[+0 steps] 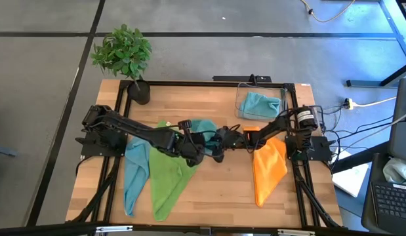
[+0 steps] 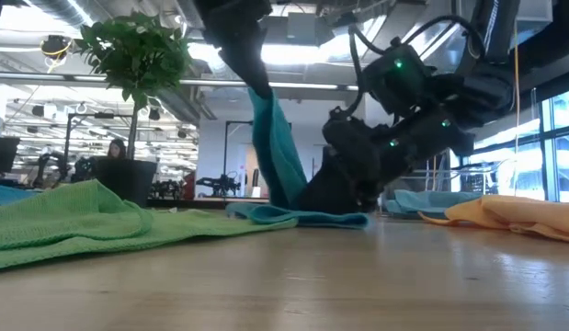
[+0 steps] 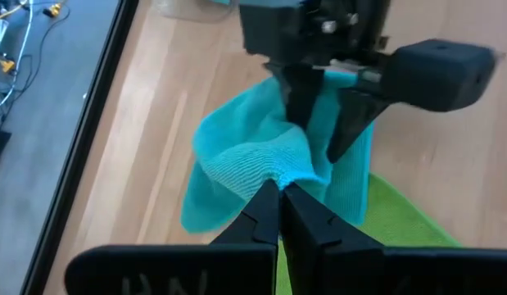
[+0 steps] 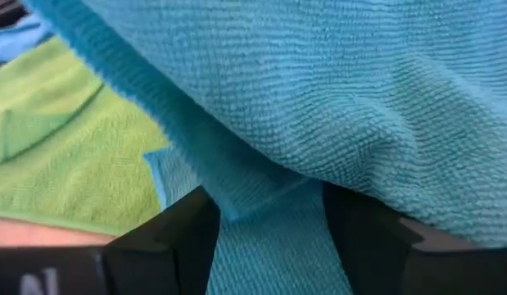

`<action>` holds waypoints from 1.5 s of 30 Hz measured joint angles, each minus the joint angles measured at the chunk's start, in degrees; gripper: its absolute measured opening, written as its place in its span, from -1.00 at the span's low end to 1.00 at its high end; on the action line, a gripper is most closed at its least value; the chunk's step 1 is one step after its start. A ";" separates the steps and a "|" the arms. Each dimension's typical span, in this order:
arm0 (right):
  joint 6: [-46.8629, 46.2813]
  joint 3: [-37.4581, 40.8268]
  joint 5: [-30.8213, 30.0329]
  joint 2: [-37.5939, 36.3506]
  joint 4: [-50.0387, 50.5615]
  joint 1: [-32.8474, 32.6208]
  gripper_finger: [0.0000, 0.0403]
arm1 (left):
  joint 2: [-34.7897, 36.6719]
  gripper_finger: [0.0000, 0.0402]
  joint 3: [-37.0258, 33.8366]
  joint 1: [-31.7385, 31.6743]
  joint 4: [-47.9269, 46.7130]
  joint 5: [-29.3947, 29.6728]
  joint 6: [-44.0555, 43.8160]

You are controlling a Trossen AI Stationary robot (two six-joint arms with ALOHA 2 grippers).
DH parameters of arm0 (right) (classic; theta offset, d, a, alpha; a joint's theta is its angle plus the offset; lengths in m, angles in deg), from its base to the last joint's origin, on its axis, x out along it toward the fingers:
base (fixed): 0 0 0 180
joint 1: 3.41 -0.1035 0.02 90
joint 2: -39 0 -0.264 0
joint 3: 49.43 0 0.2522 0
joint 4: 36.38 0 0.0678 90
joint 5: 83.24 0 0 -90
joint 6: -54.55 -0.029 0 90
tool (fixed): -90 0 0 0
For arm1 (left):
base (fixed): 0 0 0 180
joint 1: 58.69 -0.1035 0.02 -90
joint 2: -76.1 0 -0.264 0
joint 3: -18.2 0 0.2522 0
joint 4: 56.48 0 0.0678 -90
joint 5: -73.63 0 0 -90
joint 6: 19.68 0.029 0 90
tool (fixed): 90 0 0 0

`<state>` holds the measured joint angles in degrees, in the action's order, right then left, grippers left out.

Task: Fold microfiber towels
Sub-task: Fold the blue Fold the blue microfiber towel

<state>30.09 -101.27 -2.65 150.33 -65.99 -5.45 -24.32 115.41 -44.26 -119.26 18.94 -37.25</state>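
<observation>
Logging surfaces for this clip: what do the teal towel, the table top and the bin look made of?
Teal towel: soft knit microfiber by the look, matte, fine ribbed loops, drapes limply. Table top: pale wood, probably sealed, visible plank lines and grain. Bin: clear plastic apparently, glossy, the towel inside shows through its walls.

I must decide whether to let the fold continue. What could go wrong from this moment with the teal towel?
1. The left tool pinches only a small corner of the teal towel, so it may slip out.
2. The open right tool has cloth between its fingers and might catch two layers.
3. The teal towel's lower end lies by the green towel and may drag it.
</observation>
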 joint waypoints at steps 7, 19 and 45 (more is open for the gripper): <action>3.11 -0.59 -2.74 -0.39 -4.05 0.43 -0.09 | 0.00 -1.00 0.16 0.03 0.07 0.08 -0.10; 13.17 -0.92 2.17 -0.69 -2.18 1.76 -0.82 | 0.00 -1.00 0.16 0.03 -16.95 7.29 -7.10; 23.19 -5.49 12.61 -15.71 25.77 -0.23 -0.36 | 0.02 -1.00 3.85 11.72 -33.51 10.05 -31.40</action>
<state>53.28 -106.76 9.96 134.62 -40.21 -5.68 -24.30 119.27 -32.54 -152.77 28.99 -68.65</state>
